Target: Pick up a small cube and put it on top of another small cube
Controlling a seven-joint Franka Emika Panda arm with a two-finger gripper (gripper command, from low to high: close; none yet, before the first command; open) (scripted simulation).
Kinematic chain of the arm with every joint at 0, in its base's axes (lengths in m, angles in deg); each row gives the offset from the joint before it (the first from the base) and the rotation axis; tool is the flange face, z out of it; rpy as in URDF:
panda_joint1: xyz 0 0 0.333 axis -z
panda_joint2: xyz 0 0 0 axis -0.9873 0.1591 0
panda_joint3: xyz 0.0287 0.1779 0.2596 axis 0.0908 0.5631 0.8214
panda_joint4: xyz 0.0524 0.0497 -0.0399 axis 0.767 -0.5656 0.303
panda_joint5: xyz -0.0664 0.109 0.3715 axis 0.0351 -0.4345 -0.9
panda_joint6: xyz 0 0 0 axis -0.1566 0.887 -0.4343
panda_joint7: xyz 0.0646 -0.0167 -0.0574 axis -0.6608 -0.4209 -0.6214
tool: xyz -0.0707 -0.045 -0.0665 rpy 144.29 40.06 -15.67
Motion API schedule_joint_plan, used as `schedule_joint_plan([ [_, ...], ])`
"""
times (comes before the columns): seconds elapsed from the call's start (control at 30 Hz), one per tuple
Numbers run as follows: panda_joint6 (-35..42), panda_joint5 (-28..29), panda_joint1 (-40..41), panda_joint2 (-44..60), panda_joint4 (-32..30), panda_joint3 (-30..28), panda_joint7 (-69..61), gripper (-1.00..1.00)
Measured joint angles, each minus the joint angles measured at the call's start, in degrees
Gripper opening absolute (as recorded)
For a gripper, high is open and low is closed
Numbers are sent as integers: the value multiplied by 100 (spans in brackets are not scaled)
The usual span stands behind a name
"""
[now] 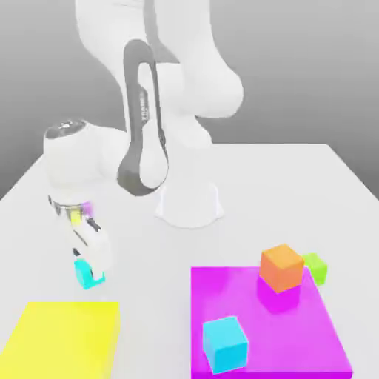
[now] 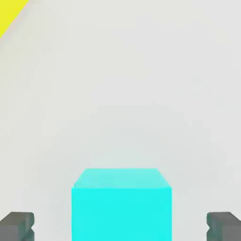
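Observation:
The small cyan cube (image 1: 89, 275) rests on the white table at the exterior view's left, just beyond the yellow mat. My gripper (image 1: 90, 260) is lowered over it and open. In the hand view the cube (image 2: 121, 204) sits between the two dark fingertips (image 2: 18, 226), with a clear gap on each side. The small lime-green cube (image 1: 315, 266) stands far off on the exterior view's right, close behind the orange cube (image 1: 281, 267), at the far right corner of the magenta mat.
A magenta mat (image 1: 296, 333) at the front right carries the orange cube and a larger cyan cube (image 1: 224, 344). A yellow mat (image 1: 63, 340) lies at the front left, its corner (image 2: 9, 14) near the hand. The arm's white base (image 1: 189, 203) stands mid-table.

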Motion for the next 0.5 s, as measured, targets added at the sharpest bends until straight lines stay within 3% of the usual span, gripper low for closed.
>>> schedule_joint_plan([
  [0.23,-3,25,22,1,0,18,23,-100],
  [0.5,1208,889,-243,-1495,-284,-481,630,-100],
])
